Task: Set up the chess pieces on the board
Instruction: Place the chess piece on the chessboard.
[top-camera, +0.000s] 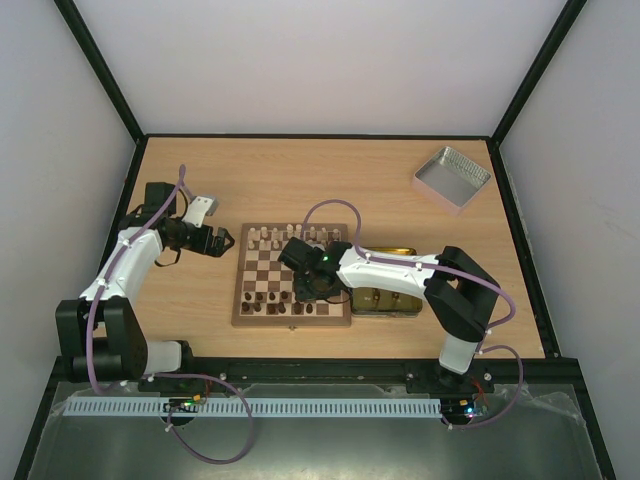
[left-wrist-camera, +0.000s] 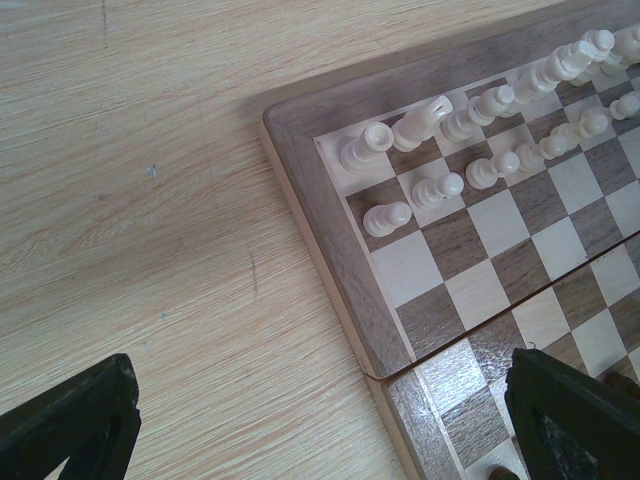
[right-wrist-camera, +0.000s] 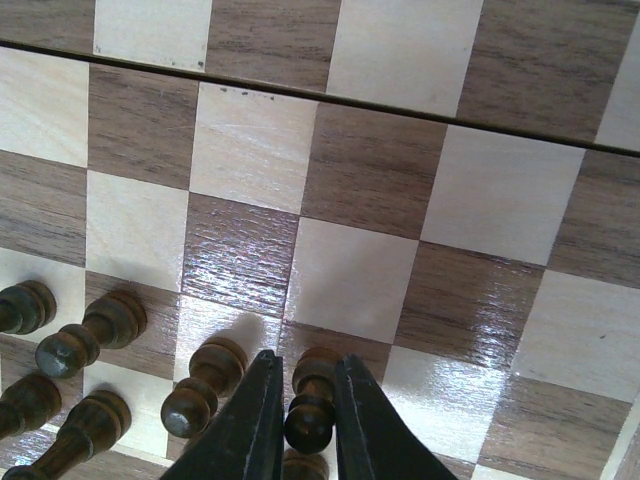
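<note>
Dark pawn (right-wrist-camera: 310, 420) sits inside the right claw (right-wrist-camera: 306, 365), seemingly gripped.

Your white-and-black left arm (top-camera: 128, 262) is bent at the elbow, and its black two-finger left pincer (left-wrist-camera: 320, 365) is spread wide. Your right arm (top-camera: 395, 268) stretches left, with the right pincer (right-wrist-camera: 306, 362) pinching a dark brown turned wooden pawn (right-wrist-camera: 312, 410).

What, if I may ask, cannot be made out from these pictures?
Right gripper: top view, its own arm hides it; wrist view leaves unclear whether it grips the dark piece.
Tin: top view, right arm covers part.
Pieces: top view, too small to tell types.
Board: left wrist view, edges cut off most of it.
</note>
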